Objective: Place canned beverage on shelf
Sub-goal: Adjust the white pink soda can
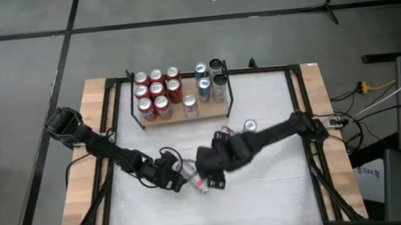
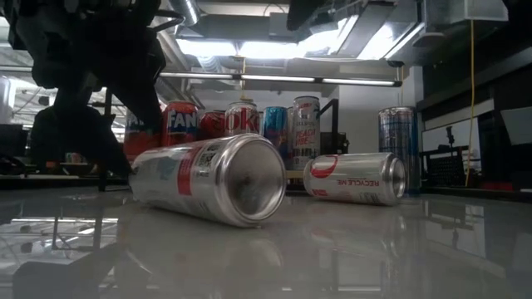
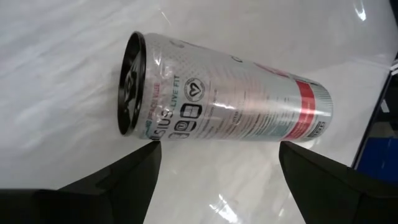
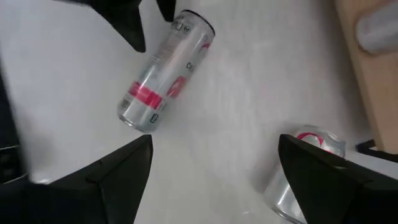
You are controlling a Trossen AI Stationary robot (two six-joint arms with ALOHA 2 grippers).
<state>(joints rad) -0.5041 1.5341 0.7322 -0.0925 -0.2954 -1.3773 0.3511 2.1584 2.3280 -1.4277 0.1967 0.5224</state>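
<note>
Silver slim aluminium can with a red band (image 1: 197, 181) lies toppled on the white tabletop (image 1: 267, 187), between the left gripper (image 1: 180, 179) and right gripper (image 1: 213, 178), jaws apart on both.

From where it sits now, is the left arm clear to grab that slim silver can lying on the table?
Probably yes. The left gripper has its fingers open just short of the lying silver can, with only bare tabletop between; the right gripper hovers close by.
</note>
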